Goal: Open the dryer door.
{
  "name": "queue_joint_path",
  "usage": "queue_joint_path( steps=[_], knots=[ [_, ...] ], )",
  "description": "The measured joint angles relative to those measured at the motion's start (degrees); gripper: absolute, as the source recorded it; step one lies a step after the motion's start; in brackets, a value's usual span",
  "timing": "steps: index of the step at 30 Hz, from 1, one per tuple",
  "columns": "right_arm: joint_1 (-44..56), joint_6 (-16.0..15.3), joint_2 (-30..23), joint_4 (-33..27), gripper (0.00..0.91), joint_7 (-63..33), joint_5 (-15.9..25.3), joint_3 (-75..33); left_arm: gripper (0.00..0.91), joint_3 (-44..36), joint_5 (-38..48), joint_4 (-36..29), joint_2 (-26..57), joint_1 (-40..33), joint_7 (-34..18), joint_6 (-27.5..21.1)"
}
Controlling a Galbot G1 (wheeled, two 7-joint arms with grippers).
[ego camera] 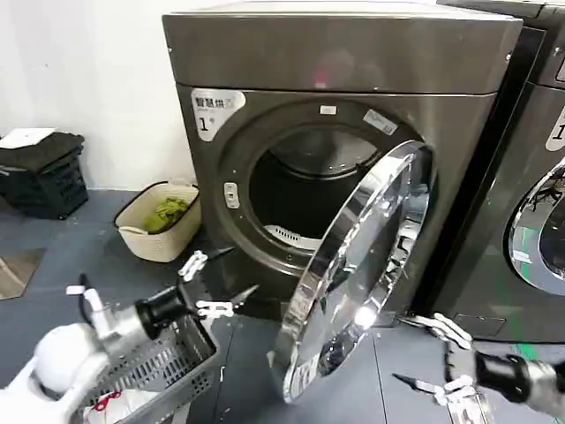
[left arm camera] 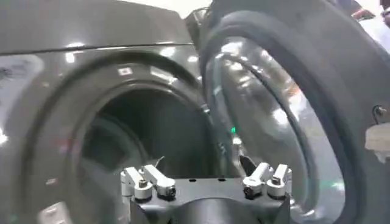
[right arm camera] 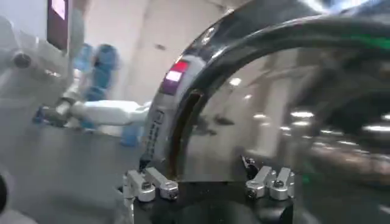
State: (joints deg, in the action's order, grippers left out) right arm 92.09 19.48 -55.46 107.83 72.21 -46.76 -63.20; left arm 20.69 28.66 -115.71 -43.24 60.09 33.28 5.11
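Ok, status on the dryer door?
Dryer door swung wide, drum exposed. Left gripper open, low before the dryer. Right gripper open beside door's lower edge. Nothing blocking.

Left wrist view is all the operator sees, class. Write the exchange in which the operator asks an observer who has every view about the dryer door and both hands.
Operator: How far open is the door?
Observer: The dryer door stands wide open from the dryer, with its chrome face turned outward in the head view.
Operator: Where is the right hand?
Observer: The right hand is low, to the right of the door's lower rim. It is open and not touching the rim.
Operator: Is anything below my left hand?
Observer: The left hand is open, in front of the drum opening, and a grey basket sits under that arm.
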Motion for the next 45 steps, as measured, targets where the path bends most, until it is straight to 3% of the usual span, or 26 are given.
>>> queue_joint_path(
  steps=[4, 8, 16, 23, 28, 31, 41, 45],
  knots=[
    [5.11, 2.8, -4.9, 0.3, 0.907, -3.86, 0.79, -7.74, 0.907, -5.69, -0.14, 0.94, -0.84, -4.07, 0.32, 0.22],
    [8.53, 3.96, -10.35, 0.85, 0.907, -12.5, 5.61, -14.88, 0.907, -10.66, -0.11, 1.89, -1.69, -7.63, 0.55, 0.51],
    [9.8, -1.39, -20.79, 0.5, 0.907, -35.35, 18.1, -25.41, 0.907, -19.77, -0.28, 4.59, -4.33, -15.28, 0.64, 1.22],
    [8.5, -5.56, -26.64, -2.03, 0.907, -49.36, 21.41, -32.18, 0.907, -26.18, -0.4, 7.71, -7.46, -20.49, 0.56, 1.3],
    [7.4, -5.66, -29.97, -3.36, 0.907, -55.47, 22.61, -36.88, 0.907, -29.9, -0.34, 9.86, -9.9, -23.71, 0.53, 1.31],
    [7.06, -8.39, -31.91, -3.15, 0.907, -59.78, 23.04, -39.92, 0.907, -32.27, -0.21, 11.44, -11.5, -25.88, 0.52, 1.42],
    [7.74, -10.17, -35.76, -4.86, 0.907, -70.63, 32.76, -47.62, 0.907, -41.02, -0.12, 15.81, -16.66, -33.66, 0.44, 1.35],
    [7.76, -13.74, -36.74, -6.31, 0.907, -78.01, 38.65, -50.12, 0.907, -44.26, -0.46, 17.73, -19.09, -36.65, 0.4, 1.24]
  ],
)
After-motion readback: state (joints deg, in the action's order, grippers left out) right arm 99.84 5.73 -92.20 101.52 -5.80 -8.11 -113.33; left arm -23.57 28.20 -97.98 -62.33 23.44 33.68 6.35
